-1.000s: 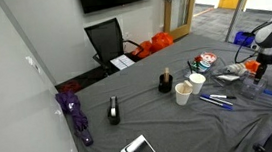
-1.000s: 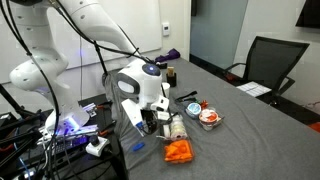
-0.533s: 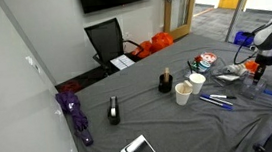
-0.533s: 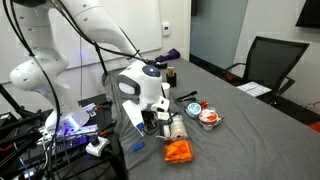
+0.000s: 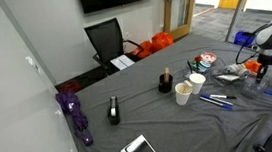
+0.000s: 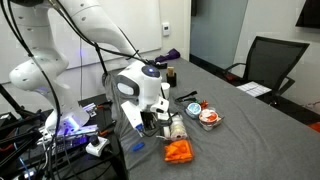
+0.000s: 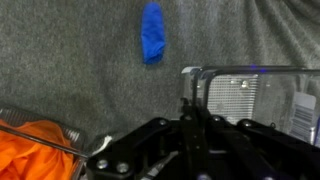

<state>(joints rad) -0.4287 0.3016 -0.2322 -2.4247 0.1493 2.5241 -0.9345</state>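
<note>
In the wrist view my gripper (image 7: 190, 100) has its two fingers pressed together on the corner edge of a clear plastic box (image 7: 255, 95) that lies on the grey cloth. A small blue piece (image 7: 152, 35) lies beyond the fingers, and an orange cloth (image 7: 35, 150) lies to the side. In an exterior view the gripper (image 6: 152, 122) points down at the table's end, with the clear plastic box (image 6: 131, 114) beside it, the orange cloth (image 6: 178, 151) in front and a red and white bowl (image 6: 208, 116) nearby. From farther away, the gripper (image 5: 259, 72) shows at the table's far end.
Two paper cups (image 5: 189, 87), a dark jar (image 5: 164, 81), a black tape holder (image 5: 114, 111), a purple umbrella (image 5: 76, 114), a tablet (image 5: 140, 151) and pens (image 5: 215, 101) lie on the grey tablecloth. An office chair (image 5: 106, 41) stands at the table's side. Cables (image 6: 60, 145) crowd the robot's base.
The arm has stayed where it was. I cannot make out the fingers' motion in the exterior views.
</note>
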